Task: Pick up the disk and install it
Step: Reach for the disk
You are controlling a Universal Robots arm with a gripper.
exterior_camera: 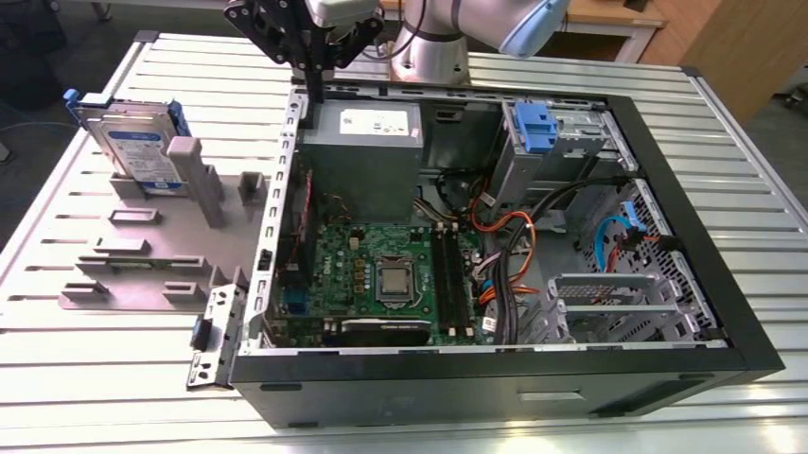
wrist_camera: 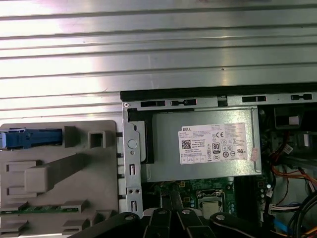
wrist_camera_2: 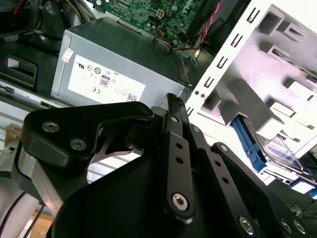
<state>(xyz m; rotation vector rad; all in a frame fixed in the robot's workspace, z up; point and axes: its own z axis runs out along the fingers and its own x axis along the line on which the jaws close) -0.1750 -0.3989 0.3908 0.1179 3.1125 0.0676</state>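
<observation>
The disk (exterior_camera: 132, 142) is standing on edge in the grey holder (exterior_camera: 165, 255) on the worktop (exterior_camera: 101, 378), at the exterior view's left, beside the open computer case (exterior_camera: 745, 331). The case is housing a power supply (exterior_camera: 366, 142), a motherboard (exterior_camera: 378, 274) and a blue bracket (exterior_camera: 536, 128). The claw (exterior_camera: 312, 80) is hanging over the case wall near the power supply, with its fingers pressing together on nothing.
</observation>
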